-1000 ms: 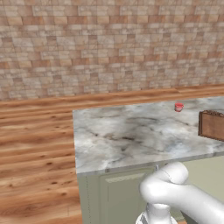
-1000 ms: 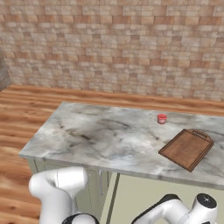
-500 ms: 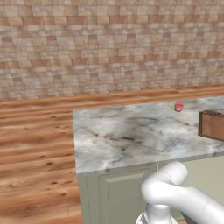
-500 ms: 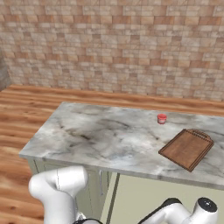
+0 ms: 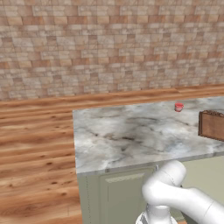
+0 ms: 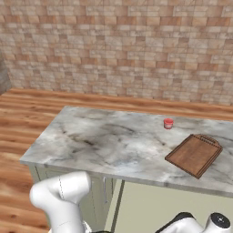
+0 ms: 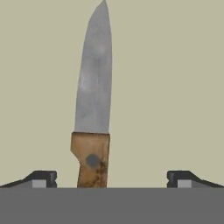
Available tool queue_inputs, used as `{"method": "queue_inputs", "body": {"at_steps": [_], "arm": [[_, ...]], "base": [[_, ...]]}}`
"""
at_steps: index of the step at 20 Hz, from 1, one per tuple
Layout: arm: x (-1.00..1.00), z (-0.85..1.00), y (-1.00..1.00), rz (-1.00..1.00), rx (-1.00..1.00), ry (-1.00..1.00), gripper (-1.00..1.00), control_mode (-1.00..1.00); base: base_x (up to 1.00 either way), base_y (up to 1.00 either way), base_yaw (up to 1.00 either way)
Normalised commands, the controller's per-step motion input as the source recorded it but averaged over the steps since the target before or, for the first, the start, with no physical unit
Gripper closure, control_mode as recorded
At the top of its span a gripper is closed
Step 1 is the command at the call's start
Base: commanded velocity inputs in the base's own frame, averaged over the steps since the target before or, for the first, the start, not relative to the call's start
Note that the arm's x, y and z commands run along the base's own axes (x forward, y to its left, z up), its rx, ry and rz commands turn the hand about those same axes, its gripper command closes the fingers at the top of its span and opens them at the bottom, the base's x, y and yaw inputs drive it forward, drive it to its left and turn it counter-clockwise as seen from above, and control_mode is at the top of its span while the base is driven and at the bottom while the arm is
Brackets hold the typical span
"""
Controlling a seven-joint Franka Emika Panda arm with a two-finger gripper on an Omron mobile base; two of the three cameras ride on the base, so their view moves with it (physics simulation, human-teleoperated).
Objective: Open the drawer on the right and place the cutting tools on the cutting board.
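Both base views look down from behind over the same counter [image 5: 131, 140]; hand view sits close above a knife [image 7: 92, 113]

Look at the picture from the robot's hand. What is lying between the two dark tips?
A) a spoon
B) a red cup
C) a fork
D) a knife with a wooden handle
D: the hand view shows a knife with a grey blade and a brown wooden handle lying between the wide-open tool tips, on a plain beige surface.

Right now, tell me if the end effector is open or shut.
Open. In the hand view the end effector has its fingertips far apart, either side of the knife handle, touching nothing.
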Motion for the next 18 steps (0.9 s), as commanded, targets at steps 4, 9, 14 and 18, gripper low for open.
{"method": "queue_inputs", "body": {"at_steps": [4, 9, 14, 18], "arm": [[0.0, -0.21, -0.09, 0.0, 0.0, 0.0, -1.0, -1.0], [0.0, -0.15, 0.0, 0.0, 0.0, 0.0, -1.0, -1.0], [0.0, -0.04, 0.0, 0.0, 0.0, 0.0, -1.0, -1.0], [0.0, 0.0, 0.0, 0.0, 0.0, 0.0, -1.0, -1.0]], "base": [[0.0, 0.0, 0.0], [0.0, 0.0, 0.0], [0.0, 0.0, 0.0], [0.0, 0.0, 0.0]]}}
